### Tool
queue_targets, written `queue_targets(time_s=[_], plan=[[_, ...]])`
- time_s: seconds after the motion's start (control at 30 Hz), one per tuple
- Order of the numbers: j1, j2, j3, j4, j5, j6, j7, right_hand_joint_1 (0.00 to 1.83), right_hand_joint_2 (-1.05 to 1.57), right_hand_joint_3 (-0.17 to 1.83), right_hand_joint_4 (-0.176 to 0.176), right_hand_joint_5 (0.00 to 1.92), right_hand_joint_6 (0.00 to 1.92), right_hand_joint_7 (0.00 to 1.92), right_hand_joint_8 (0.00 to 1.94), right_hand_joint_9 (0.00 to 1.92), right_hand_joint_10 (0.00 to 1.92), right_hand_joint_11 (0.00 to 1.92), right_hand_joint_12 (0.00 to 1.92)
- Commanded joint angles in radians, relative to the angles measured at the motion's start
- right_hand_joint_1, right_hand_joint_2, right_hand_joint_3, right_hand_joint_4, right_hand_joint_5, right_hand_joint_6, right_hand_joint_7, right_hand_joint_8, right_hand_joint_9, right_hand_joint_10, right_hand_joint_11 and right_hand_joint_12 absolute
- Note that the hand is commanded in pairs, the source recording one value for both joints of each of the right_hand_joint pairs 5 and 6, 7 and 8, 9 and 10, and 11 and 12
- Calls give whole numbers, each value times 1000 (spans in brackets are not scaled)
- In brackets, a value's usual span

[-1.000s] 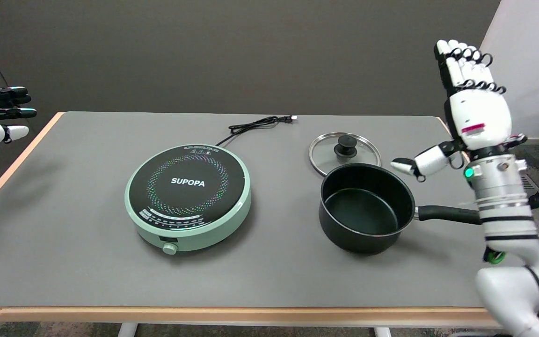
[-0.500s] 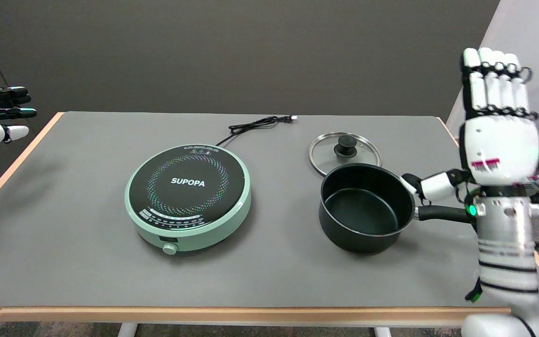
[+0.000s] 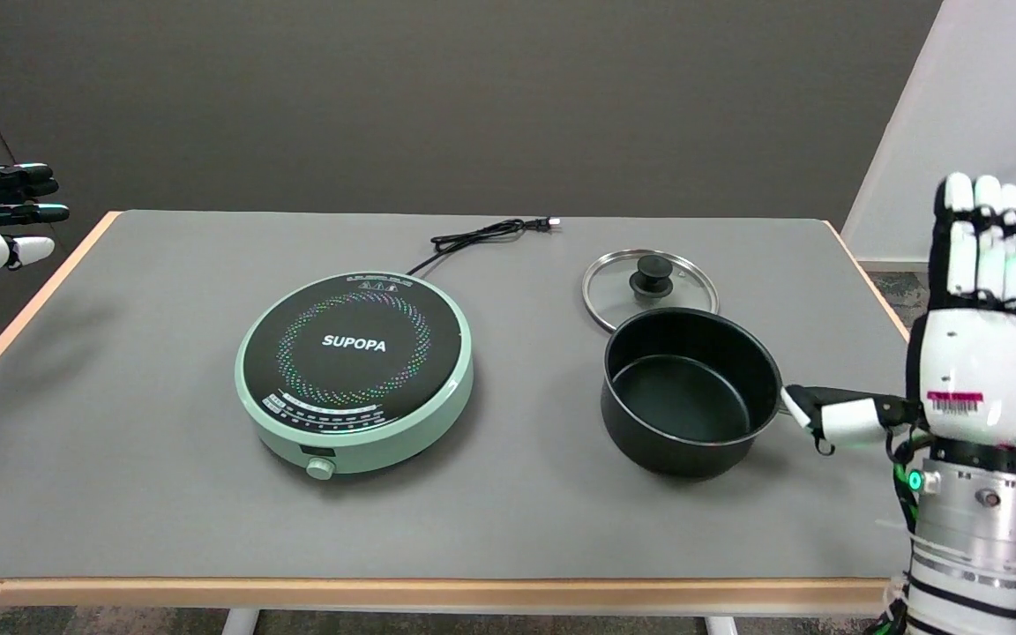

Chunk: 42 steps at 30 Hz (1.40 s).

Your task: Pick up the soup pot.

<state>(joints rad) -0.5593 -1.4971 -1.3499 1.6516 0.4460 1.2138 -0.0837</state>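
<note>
Since a second ago the right hand [image 3: 984,379] has slid toward the near right edge at much the same height, so that it now stands well above the bench, to the right of the soup pot's handle [image 3: 803,399]. Its fingers [image 3: 993,238] point slantwise up and away from the camera, held together and extended, the white back of the palm facing the camera; the thumb [image 3: 843,419] juts out sideways to the left and overlaps the outer part of the handle in this view. Whether the thumb touches the handle cannot be told. Nothing is held.

The soup pot [image 3: 689,392] has not moved: it sits on the bench [image 3: 164,494] right of centre, a round, straight-walled pan with a matte black non-stick look, its handle running out to the right. Its bowl shows only bare dark bottom. Just behind it, touching or nearly so, lies a flat glass lid [image 3: 649,282] with a metal rim and a black knob.

Left of the pot, well apart, rests a round induction hob [image 3: 356,370] with a pale green body, a glossy black top marked SUPOPA and a small front dial. Its black cord [image 3: 481,234] trails toward the far edge. The bench top is smooth grey with a light wood border.
</note>
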Motion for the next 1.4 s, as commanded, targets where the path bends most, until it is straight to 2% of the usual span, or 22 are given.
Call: queue_targets(time_s=[0.03, 0.3, 0.5, 0.73, 1.03, 1.17, 1.4], plan=[[16, 108, -157, -214, 314, 136, -119, 1166, -337, 975, -26, 28, 28, 28, 28, 28, 28, 28, 28], [17, 119, -183, -250, 338, 109, -130, 1177, -353, 984, -25, 28, 28, 28, 28, 28, 28, 28, 28], [34, 120, -205, -314, 300, 139, -170, 1187, -350, 958, -30, 30, 30, 30, 30, 30, 30, 30, 30], [61, 110, -231, -390, 214, 221, -224, 1195, -357, 956, -37, 35, 35, 35, 35, 35, 35, 35, 35], [117, 106, -305, -532, 209, 368, -249, 1196, -368, 977, -38, 36, 36, 36, 36, 36, 36, 36, 36], [134, 134, -297, -531, 209, 324, -249, 1195, -378, 991, -37, 34, 34, 34, 34, 34, 34, 34, 34], [169, 218, -285, -488, 216, 125, -249, 1178, -398, 1062, -22, 27, 27, 27, 27, 27, 27, 27, 27]])
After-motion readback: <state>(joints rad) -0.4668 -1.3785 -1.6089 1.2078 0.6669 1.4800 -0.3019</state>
